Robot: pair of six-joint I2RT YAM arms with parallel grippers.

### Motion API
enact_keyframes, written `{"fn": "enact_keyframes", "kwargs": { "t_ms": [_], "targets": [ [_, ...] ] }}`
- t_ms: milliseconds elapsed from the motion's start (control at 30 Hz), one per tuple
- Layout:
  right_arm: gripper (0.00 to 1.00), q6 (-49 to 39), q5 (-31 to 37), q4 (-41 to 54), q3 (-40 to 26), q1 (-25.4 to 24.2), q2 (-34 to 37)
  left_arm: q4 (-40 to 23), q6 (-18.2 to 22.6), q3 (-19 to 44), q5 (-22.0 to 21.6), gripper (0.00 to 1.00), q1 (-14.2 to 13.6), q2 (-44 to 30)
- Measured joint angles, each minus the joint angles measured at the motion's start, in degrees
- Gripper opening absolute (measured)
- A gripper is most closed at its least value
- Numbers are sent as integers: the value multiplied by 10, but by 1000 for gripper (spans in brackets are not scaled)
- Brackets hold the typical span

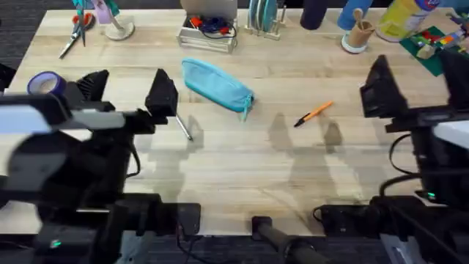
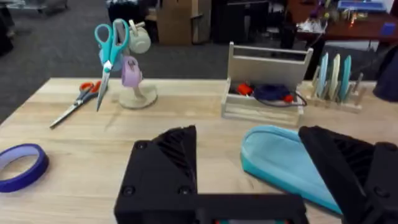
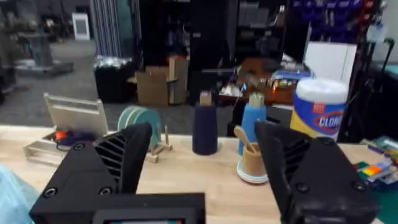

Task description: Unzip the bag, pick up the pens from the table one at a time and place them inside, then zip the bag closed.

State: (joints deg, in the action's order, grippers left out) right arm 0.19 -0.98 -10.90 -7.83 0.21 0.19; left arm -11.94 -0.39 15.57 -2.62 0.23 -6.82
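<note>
Turquoise bag (image 1: 217, 84) lies apparently zipped; left gripper (image 1: 126, 88) and right gripper (image 3: 202, 168) both spread.

A yellow tub (image 3: 318, 115) at the right of the right wrist view has a blue label reading "CLORO", cut off.

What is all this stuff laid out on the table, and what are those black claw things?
bag: one, turquoise, middle of the table.
orange pen: one, right of the bag.
silver pen: one, by the left gripper.
scissors: two, orange and teal handles, far left.
tape roll: one, purple, left edge.
wooden tray: one, back middle.
plate rack: one, teal plates, back.
Clorox tub: one, yellow-labelled, back right.
left gripper: black, open, left of the bag.
right gripper: black, open, right side.
</note>
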Motion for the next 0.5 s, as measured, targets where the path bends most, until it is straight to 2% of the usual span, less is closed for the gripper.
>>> {"fn": "enact_keyframes", "kwargs": {
  "t_ms": [200, 500],
  "targets": [
    [996, 0, -2, 106, -82, 0, 50, -87, 0, 114, 0, 992, 0, -106],
    [997, 0, -6, 314, -268, 0, 209, -185, 0, 269, 0, 993, 0, -272]
  ]
}}
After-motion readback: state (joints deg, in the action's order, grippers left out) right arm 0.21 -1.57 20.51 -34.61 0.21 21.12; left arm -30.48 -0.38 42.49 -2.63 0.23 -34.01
